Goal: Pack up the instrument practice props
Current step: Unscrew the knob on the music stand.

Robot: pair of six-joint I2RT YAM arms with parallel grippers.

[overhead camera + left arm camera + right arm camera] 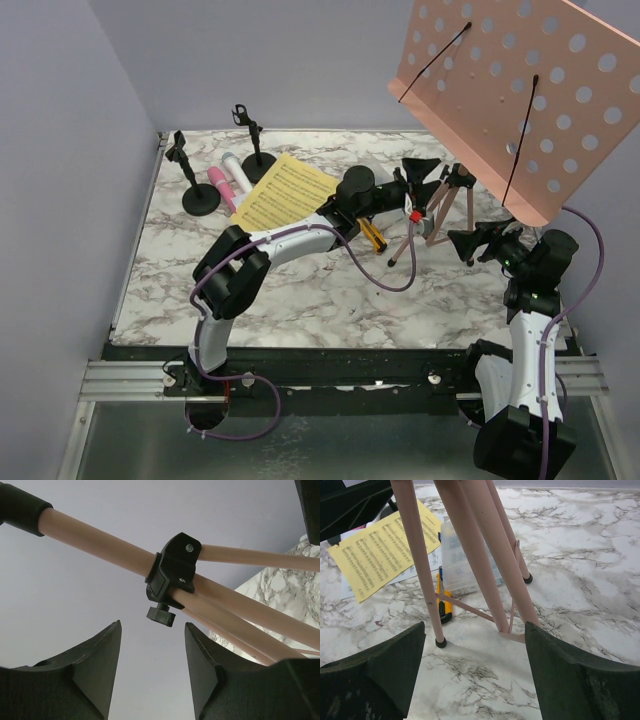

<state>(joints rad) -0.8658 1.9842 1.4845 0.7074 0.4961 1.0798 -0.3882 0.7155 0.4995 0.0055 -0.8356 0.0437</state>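
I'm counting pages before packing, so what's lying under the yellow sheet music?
A white page's edges poke out from under the yellow sheet music. The rest of it, and any further pages beneath, are covered.

You have the pink perforated metal music rack (520, 90) standing upright at the right on its three pink tube legs (470, 555). Its desk is tilted, and a black knobbed clamp (172, 572) joins the tubes. The yellow sheet-music page (285, 192) lies flat at centre, with a white page (412, 571) under its edge. Left of it, the pink microphone (220, 187) and the white microphone (237, 172) lie side by side. They sit between the nearer black round-based mic holder (200, 198) and the farther black round-based mic holder (257, 163), both upright.
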